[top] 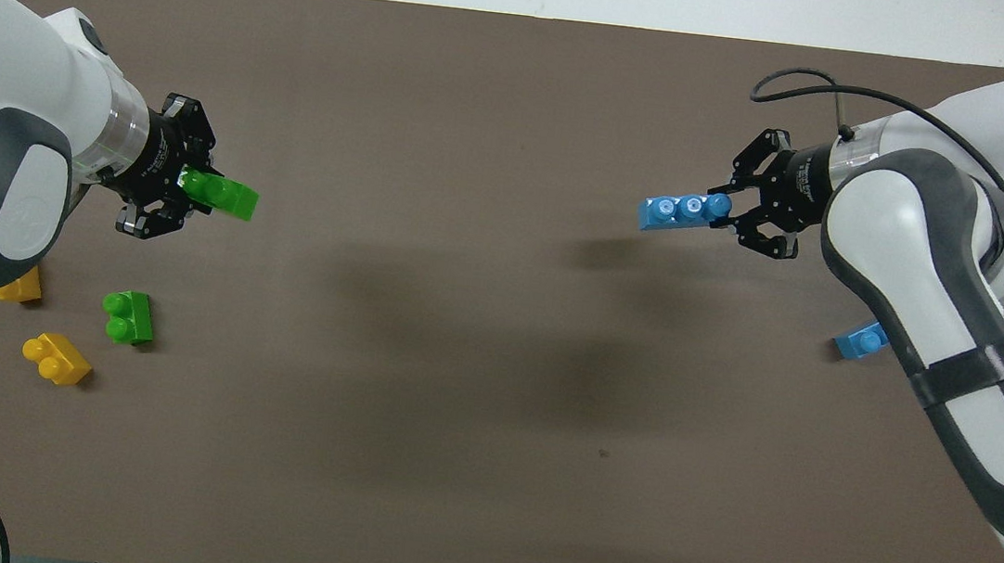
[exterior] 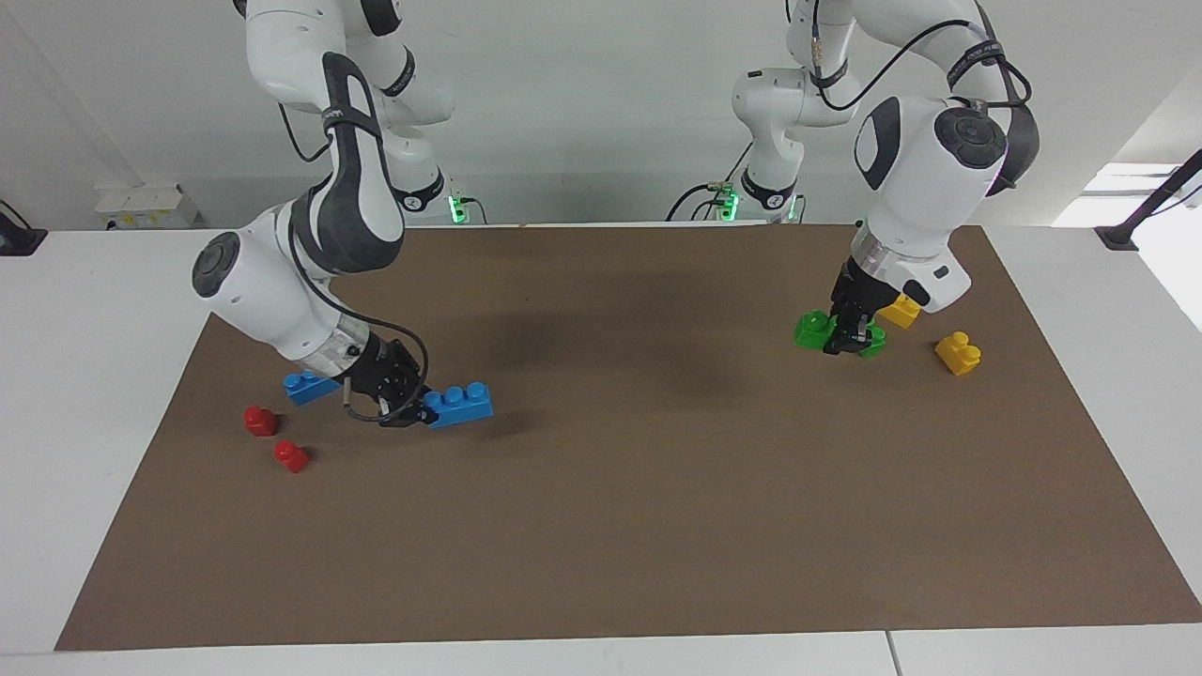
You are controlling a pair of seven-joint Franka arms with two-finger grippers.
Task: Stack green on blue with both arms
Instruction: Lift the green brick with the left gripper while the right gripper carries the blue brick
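Observation:
My left gripper point(top: 194, 185) point(exterior: 844, 336) is shut on one end of a green two-stud brick point(top: 227, 196) point(exterior: 812, 330), which it holds in the air above the mat at the left arm's end. A second green brick point(top: 128, 318) lies on the mat nearer to the robots. Toward the right arm's end, my right gripper point(top: 723, 210) point(exterior: 414, 411) is shut on the end of a long blue three-stud brick point(top: 680, 213) point(exterior: 458, 405), lifted off the mat with its studs up. Another blue brick point(exterior: 310, 386) point(top: 859, 341) rests on the mat, partly hidden under the right arm in the overhead view.
Two yellow bricks point(exterior: 903, 311) point(exterior: 958, 353) lie at the left arm's end. Two red bricks point(exterior: 260, 420) point(exterior: 292, 456) sit at the right arm's end. A brown mat point(exterior: 601, 526) covers the table between the two arms.

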